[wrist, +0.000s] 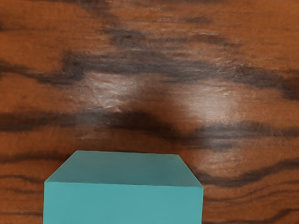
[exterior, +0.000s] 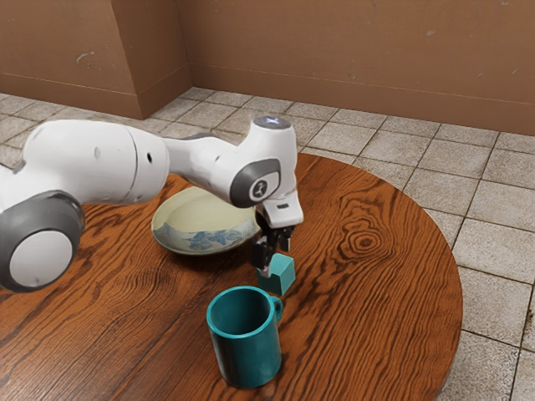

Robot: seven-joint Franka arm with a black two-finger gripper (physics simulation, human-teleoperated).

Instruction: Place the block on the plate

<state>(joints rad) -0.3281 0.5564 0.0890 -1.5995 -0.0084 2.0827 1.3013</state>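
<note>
We locate our gripper [exterior: 276, 261] at the block [exterior: 285, 276], near plate [exterior: 196, 209] and mug [exterior: 247, 351]; we cannot determine whether the fingers clamp the block

Place: home-like indoor room, perhaps a dining area, exact kind unclear | under claw [exterior: 276, 257]: 1 round wooden table [exterior: 376, 292], dark-grained | near claw: 1 patterned plate [exterior: 201, 205], 1 teal mug [exterior: 244, 351] | farther from claw: pale square floor tiles [exterior: 493, 200] | farthest from claw: scuffed brown walls [exterior: 351, 50] with matching baseboard [exterior: 359, 98]
</note>
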